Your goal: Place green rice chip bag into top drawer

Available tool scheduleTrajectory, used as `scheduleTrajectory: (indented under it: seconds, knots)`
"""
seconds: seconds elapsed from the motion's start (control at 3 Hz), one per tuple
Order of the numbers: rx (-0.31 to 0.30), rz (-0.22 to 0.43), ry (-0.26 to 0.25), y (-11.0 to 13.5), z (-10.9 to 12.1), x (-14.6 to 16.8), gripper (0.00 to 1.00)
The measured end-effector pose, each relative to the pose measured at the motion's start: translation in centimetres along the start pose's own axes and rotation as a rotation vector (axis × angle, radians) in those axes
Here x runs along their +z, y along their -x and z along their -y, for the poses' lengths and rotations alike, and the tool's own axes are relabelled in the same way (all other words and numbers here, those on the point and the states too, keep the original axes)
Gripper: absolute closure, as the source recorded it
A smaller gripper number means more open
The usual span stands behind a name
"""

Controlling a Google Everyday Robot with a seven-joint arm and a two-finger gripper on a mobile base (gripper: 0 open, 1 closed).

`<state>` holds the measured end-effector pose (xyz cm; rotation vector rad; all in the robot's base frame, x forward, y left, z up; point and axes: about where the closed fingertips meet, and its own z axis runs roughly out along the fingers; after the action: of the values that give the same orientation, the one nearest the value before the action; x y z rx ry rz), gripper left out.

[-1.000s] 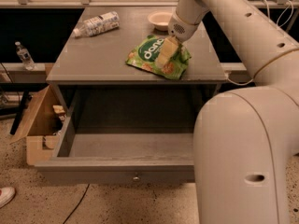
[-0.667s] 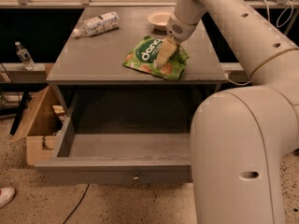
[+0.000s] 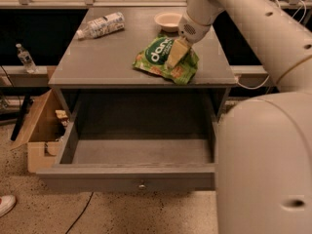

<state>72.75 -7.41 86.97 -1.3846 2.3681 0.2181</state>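
Note:
The green rice chip bag [image 3: 157, 57] lies crumpled on the grey cabinet top [image 3: 102, 57], right of its middle. My gripper [image 3: 175, 56] reaches down from the upper right, and its tan fingers [image 3: 177, 52] are closed on the bag's middle. The bag still touches the top. The top drawer [image 3: 139, 177] is pulled fully open below the cabinet top. Its grey inside is bare, and a small round knob [image 3: 142, 185] shows on its front panel.
A clear plastic bottle [image 3: 101, 25] lies at the back left of the top, and a white bowl [image 3: 167, 20] stands at the back. A brown cardboard box [image 3: 40, 130] sits on the floor to the left. My white arm and base [image 3: 263, 169] fill the right side.
The gripper and the bag have barely moved on the cabinet top. The drawer stays open as before.

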Motion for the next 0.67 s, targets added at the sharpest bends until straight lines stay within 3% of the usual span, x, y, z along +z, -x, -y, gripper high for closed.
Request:
scheduleTrajectory:
  seconds: [0.33, 0.67]
  knots:
    - [0.088, 0.126, -0.136, -2.3, -0.7, -7.3, 1.0]
    - [0.13, 0.188, -0.228, -6.4, -4.4, -12.0, 1.0]
